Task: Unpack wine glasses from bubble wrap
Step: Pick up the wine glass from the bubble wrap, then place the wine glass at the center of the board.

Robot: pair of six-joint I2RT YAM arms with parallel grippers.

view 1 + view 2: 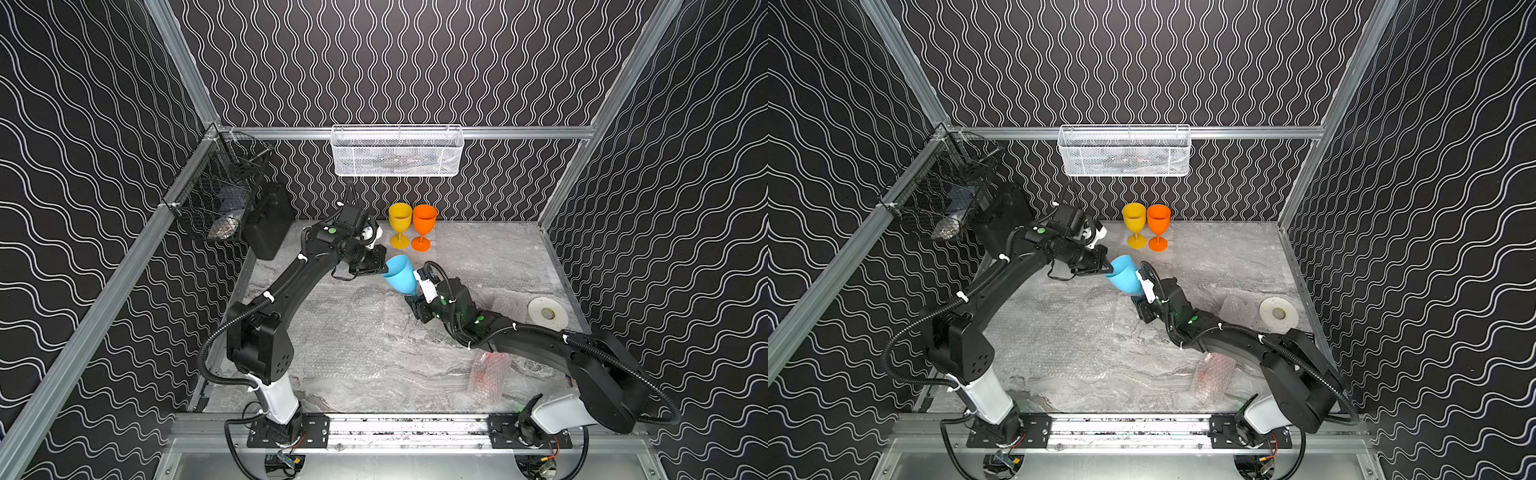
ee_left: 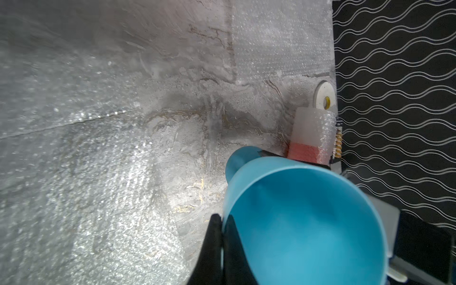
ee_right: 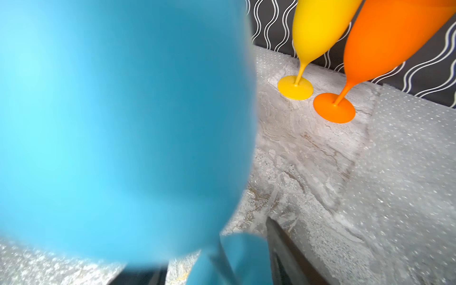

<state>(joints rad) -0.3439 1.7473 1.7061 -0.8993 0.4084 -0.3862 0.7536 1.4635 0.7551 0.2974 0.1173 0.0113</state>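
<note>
Black walls (image 1: 374, 62) with white wavy lines enclose a grey marble-patterned tabletop (image 1: 415, 353). At the left hangs a black wire basket (image 1: 216, 195). A flat, pebbly sheet of bubble wrap (image 1: 340, 332) lies translucent on the marble.

The left gripper (image 1: 380, 272) pinches the thin rim of the smooth light blue goblet (image 1: 400, 274), one finger inside the bowl. The goblet is tilted above the table.

Behind it hangs a white mesh basket (image 1: 397, 151). Below that, the matte yellow goblet (image 1: 400, 222) and orange goblet (image 1: 424, 222) stand upright, side by side.

The right gripper (image 1: 415, 299) has its fingers on either side of the blue goblet's round foot. They are opening.

A bubble-wrap tube (image 1: 488, 374) showing red lies near the front. A white tape roll (image 1: 547, 313) lies flat at the right edge.
</note>
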